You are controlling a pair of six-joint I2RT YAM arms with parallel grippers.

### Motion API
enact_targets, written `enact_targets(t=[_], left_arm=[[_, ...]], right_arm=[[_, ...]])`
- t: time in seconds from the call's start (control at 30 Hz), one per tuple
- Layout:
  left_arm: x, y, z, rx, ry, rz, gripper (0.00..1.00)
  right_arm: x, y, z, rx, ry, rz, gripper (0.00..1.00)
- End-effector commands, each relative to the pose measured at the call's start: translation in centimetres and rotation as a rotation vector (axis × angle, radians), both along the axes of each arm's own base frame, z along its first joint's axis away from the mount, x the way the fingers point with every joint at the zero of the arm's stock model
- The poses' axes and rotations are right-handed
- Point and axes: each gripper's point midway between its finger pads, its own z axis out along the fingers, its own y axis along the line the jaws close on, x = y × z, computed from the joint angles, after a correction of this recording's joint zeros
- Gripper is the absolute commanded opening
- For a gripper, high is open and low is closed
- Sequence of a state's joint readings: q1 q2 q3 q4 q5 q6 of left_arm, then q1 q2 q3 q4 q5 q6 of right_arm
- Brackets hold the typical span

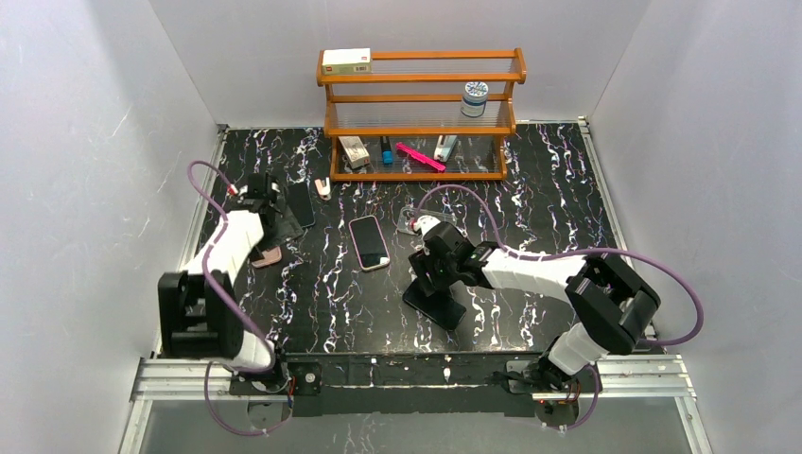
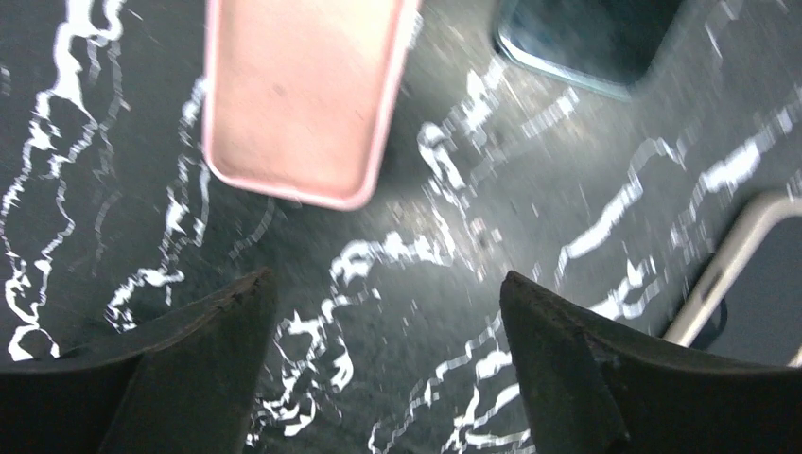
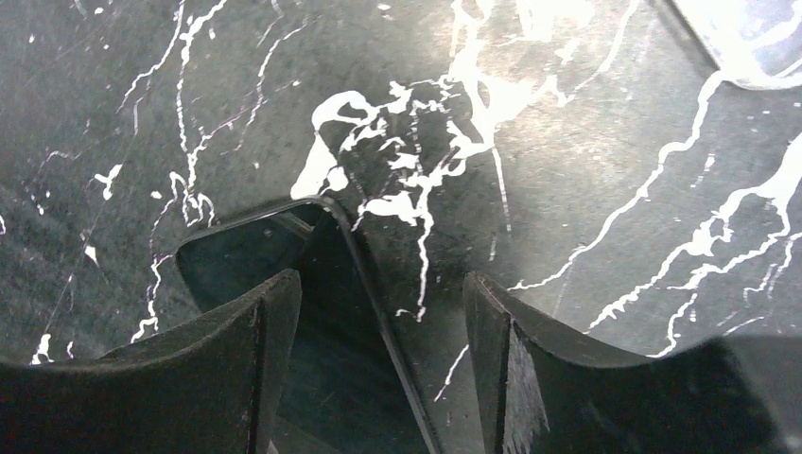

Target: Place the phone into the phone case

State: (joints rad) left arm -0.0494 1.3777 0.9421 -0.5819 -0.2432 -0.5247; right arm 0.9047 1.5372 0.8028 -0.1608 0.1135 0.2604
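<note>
- right pincer point(image 3: 380, 281): jaws apart and low over the tabletop point(image 1: 558, 189). they straddle the long edge of a black slab point(image 3: 331, 331), and nothing is clamped. i cannot tell whether that slab is a phone or a case.
- left pincer point(image 2: 386, 284): jaws wide apart and empty, hovering over bare tabletop just short of the pink case point(image 2: 303, 95).
- the pink case lies flat on the left side, with no phone in it.
- a phone point(image 1: 369, 242) lies screen up in the middle of the tabletop, between the two arms. it is apart from both pincers and from the pink case.
- progress, as i judge it: barely begun. nothing is lifted and no phone is in the pink case. taking hold, bringing phone and case together and pressing the phone in are all left to do.
- surface: black with white marble veins, flat, with some glare.
- room: a wooden shelf point(image 1: 421, 78) with small items stands at the far edge, and plain white walls point(image 1: 95, 142) close in three sides.
</note>
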Motion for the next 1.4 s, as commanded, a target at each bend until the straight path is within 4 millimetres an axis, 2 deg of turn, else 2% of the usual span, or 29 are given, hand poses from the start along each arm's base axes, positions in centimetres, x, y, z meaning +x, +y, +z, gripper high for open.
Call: enact_targets(t=[0.0, 0.07, 0.17, 0.23, 0.43, 0.53, 0.7, 0.83, 0.93, 1.07, 1.17, 1.37], left_arm=[[1.3, 4.7, -1.7, 0.032, 0.072, 0.156, 0.81], [1.6, 5.7, -2.2, 0.034, 0.082, 0.184, 0.81], [2.0, 7.0, -2.5, 0.016, 0.069, 0.211, 0.82], [2.4, 8.1, -2.8, 0.007, 0.068, 0.227, 0.82], [3.2, 10.0, -4.2, 0.0, 0.115, 0.248, 0.78], [4.2, 10.5, -4.8, -0.006, 0.11, 0.237, 0.71], [4.6, 9.9, -6.0, -0.059, 0.123, 0.199, 0.45], [3.8, 9.1, -6.1, -0.091, 0.139, 0.187, 0.17], [2.9, 8.6, -5.2, -0.086, 0.135, 0.181, 0.07], [1.2, 8.2, -4.6, -0.087, 0.175, 0.183, 0.0], [0.6, 6.8, -4.6, -0.149, 0.169, 0.174, 0.0], [-0.7, 5.7, -4.1, -0.179, 0.147, 0.17, 0.0]], right_arm=[[1.3, -0.2, 1.2, 0.05, -0.021, -0.074, 0.71], [1.3, -0.3, 1.2, 0.04, -0.017, -0.056, 0.77], [0.4, 0.4, 2.1, 0.072, -0.006, 0.032, 0.92], [-0.1, 0.6, 2.7, 0.089, -0.002, 0.068, 0.97], [-1.5, 1.1, 4.3, 0.145, 0.038, 0.108, 0.99], [-1.6, 1.1, 4.7, 0.158, 0.041, 0.099, 0.99], [-1.4, 1.0, 5.4, 0.171, 0.02, 0.08, 0.99], [-1.2, 0.7, 5.4, 0.169, 0.028, 0.023, 0.99], [-1.4, 0.1, 5.0, 0.142, 0.046, -0.003, 0.99], [-1.8, -0.3, 4.9, 0.138, 0.053, -0.001, 0.99], [-3.1, 0.3, 5.2, 0.197, 0.073, 0.067, 0.99], [-4.6, 0.1, 5.3, 0.219, 0.054, 0.145, 0.99]])
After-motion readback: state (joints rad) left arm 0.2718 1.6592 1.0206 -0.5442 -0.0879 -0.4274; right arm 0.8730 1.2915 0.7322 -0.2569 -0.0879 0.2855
